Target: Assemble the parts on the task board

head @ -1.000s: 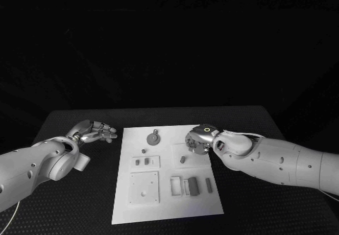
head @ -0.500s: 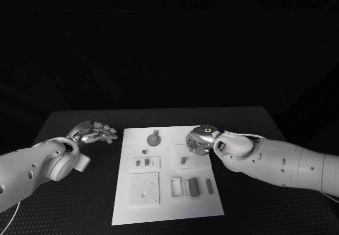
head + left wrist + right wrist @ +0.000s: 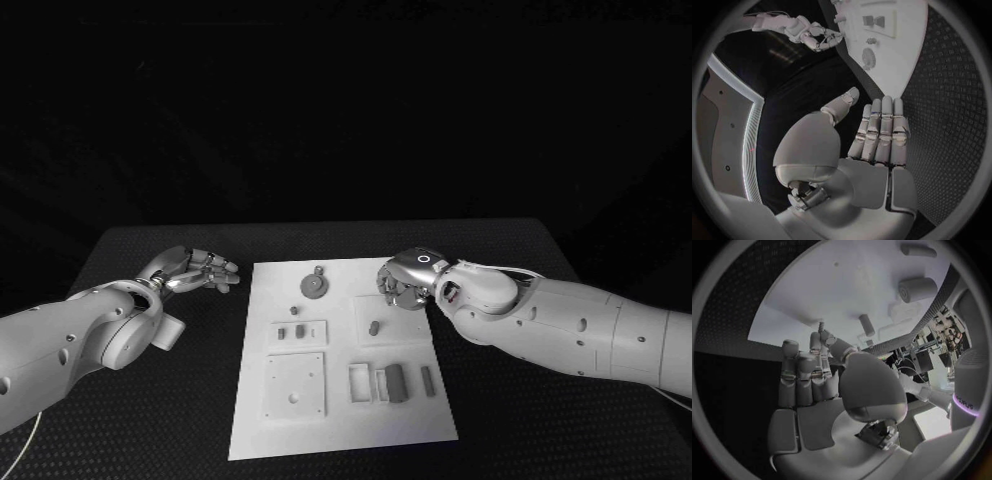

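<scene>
Black table (image 3: 173, 400) carries the task board (image 3: 346, 425); you see grey parts (image 3: 394, 380) lying loose, so most assembly remains. Left hand (image 3: 185, 270) is released; right hand (image 3: 405, 284) holds a small part.

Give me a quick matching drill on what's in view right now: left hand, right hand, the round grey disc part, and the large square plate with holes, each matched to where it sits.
Things:
1. left silver hand
2. right silver hand
3. round grey disc part
4. large white square plate with holes

Places:
A. near left part of the white task board
B. over the black table, left of the board
C. far middle of the board
D. over the board's far right edge

Pairs: 1-B, 2-D, 3-C, 4-A
</scene>
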Robot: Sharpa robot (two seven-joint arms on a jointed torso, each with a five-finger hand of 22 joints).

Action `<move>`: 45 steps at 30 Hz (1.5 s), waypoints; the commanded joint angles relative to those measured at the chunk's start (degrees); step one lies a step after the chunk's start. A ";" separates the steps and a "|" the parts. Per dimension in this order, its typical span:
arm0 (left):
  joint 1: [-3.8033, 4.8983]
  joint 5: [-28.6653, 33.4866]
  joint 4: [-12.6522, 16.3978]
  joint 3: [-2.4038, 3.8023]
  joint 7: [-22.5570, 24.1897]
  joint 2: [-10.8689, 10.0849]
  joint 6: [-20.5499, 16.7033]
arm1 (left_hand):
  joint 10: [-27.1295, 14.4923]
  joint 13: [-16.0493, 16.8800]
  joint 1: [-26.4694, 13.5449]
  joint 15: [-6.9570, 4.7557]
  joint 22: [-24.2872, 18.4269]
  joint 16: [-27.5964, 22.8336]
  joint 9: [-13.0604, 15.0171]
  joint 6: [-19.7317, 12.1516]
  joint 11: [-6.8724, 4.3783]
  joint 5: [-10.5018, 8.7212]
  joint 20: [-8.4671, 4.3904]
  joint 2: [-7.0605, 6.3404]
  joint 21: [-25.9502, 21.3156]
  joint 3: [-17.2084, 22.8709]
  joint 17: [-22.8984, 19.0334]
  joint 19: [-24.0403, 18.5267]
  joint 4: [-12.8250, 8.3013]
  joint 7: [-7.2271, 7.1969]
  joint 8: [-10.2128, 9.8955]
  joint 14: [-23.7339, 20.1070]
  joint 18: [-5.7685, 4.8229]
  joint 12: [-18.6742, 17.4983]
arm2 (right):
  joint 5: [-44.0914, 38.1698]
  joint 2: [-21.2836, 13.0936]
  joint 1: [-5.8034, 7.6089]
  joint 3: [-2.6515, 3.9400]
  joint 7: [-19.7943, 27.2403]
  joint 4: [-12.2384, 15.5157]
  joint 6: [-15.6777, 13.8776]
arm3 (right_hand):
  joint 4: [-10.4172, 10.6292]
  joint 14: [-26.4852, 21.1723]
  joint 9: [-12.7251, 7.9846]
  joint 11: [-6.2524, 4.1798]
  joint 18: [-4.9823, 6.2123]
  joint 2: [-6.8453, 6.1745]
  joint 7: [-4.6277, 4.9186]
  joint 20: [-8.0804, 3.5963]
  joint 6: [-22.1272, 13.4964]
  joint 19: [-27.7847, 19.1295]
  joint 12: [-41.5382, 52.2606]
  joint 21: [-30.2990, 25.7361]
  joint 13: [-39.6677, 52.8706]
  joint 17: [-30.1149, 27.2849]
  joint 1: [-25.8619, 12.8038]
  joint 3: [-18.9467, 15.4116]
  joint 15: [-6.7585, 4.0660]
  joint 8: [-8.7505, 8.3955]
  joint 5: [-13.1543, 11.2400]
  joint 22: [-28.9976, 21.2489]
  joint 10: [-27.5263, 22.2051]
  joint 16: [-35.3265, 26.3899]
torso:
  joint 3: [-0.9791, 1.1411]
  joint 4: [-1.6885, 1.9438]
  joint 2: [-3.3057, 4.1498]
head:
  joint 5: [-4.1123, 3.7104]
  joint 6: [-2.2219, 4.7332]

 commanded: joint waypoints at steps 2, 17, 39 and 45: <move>0.04 0.38 0.05 0.04 0.43 0.09 0.52 | -0.49 -0.10 -0.32 -0.05 -0.11 -0.25 -0.08 -0.48 -0.01 0.21 0.24 0.27 0.01 -0.24 0.08 -0.02 0.01 -0.02 0.27 0.27 -0.04 -0.19 | 0.95 -0.62 0.38 0.10 0.18 0.63 0.91 | -0.11 0.05 -0.27 0.52 2.70 -1.21 0.06 -0.12 0.51 -0.02 -0.06 0.30 -0.02 0.10 -0.46 0.05 -0.38 -0.30 -0.33 0.30 0.00 0.22 | -0.01 0.02 0.00 | -0.01 -0.06; 0.04 0.46 0.04 0.04 0.42 0.15 0.59 | -0.54 -0.17 -0.34 -0.05 -0.19 -0.35 -0.10 -0.52 0.01 0.21 0.24 0.28 0.02 -0.26 0.18 -0.01 0.01 0.00 0.28 0.29 -0.04 -0.18 | 2.93 -0.99 0.62 0.42 0.51 1.94 1.56 | -0.10 0.07 -0.23 0.51 2.70 -1.19 0.06 -0.13 0.54 0.01 -0.09 0.31 0.01 0.14 -0.51 0.04 -0.40 -0.30 -0.32 0.32 0.08 0.21 | -0.07 0.13 -0.07 | 0.33 -0.07; 0.05 0.62 -0.16 0.05 0.19 0.18 0.71 | -0.57 -0.23 -0.34 -0.05 -0.27 -0.46 -0.12 -0.55 0.03 0.22 0.24 0.29 0.02 -0.28 0.28 0.01 0.02 0.01 0.29 0.33 -0.04 -0.17 | 16.10 2.38 3.46 0.91 -1.27 -4.98 10.00 | 2.58 -0.63 -2.18 2.89 2.70 -6.58 3.35 0.50 -7.61 -0.24 -3.87 -0.62 -1.09 0.50 -9.93 -1.51 1.92 -5.10 -0.36 0.07 -4.39 -0.70 | -0.04 0.20 -0.05 | 0.52 -0.07; 0.05 0.64 -0.36 0.05 0.05 0.44 0.94 | -0.58 -0.24 -0.35 -0.05 -0.29 -0.48 -0.13 -0.56 0.03 0.22 0.24 0.31 0.02 -0.28 0.31 0.01 0.02 0.01 0.30 0.34 -0.05 -0.16 | 16.83 4.88 4.83 1.33 -2.55 -8.42 17.89 | 3.58 -1.18 -2.61 3.50 2.70 -7.40 3.67 0.60 -8.36 -0.65 -5.02 -0.91 -1.53 0.81 -11.89 -0.73 2.53 -5.46 -0.36 0.17 -5.73 -0.72 | -0.11 0.24 -0.04 | 0.63 -0.17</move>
